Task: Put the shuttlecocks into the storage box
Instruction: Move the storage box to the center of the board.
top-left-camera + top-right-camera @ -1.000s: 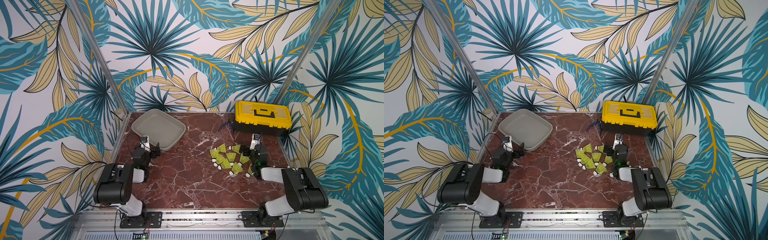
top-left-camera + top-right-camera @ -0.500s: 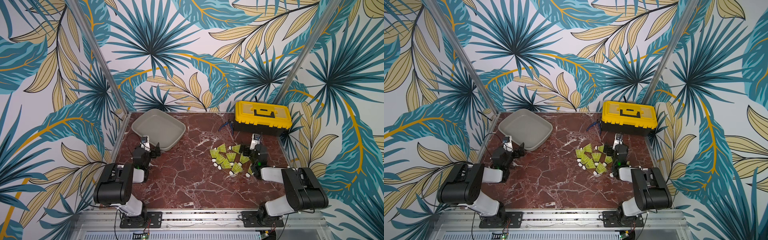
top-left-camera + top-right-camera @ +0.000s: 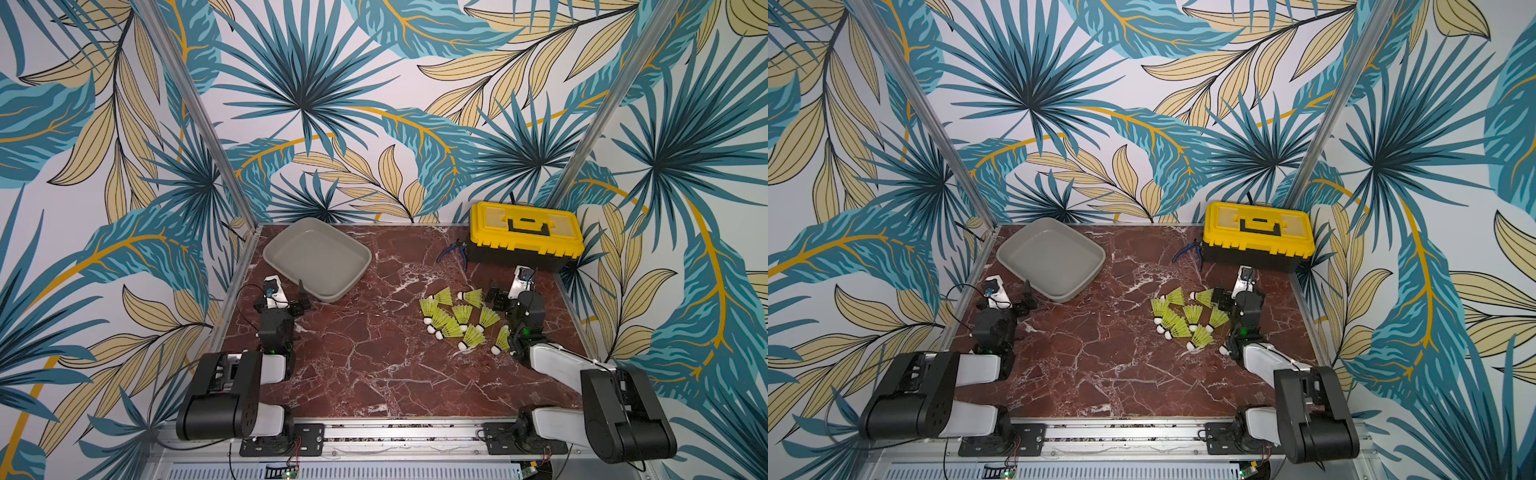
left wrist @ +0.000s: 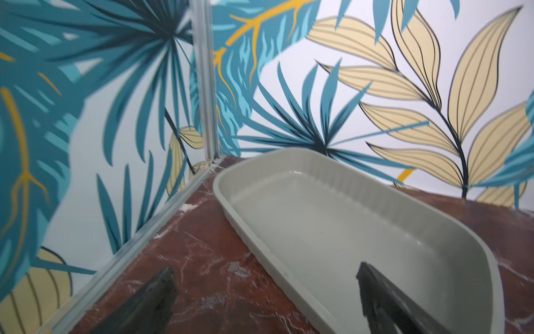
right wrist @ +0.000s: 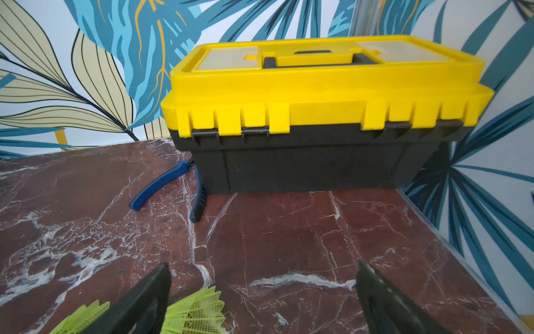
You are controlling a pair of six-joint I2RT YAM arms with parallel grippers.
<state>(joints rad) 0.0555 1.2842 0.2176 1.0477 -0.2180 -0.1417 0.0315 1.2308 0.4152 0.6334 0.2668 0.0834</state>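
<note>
While nothing on the red marble counter (image 3: 374, 353) has shifted over the past second, both arms are rising near its side edges. The left claw (image 4: 265, 277), jaws wide apart and empty, is at the near rim of the grey storage box (image 3: 316, 257). The right claw (image 5: 263, 269), likewise spread and holding nothing, is just beside the neon shuttlecocks (image 3: 457, 316), which lie clustered on the counter's right side, well apart from the box; none is inside. A yellow-lidded toolbox (image 3: 525, 237) and blue-handled pliers (image 3: 451, 253) lie behind them. The objects' stillness suggests the task has yet to start, with a first pickup by the right arm the likely opening.
</note>
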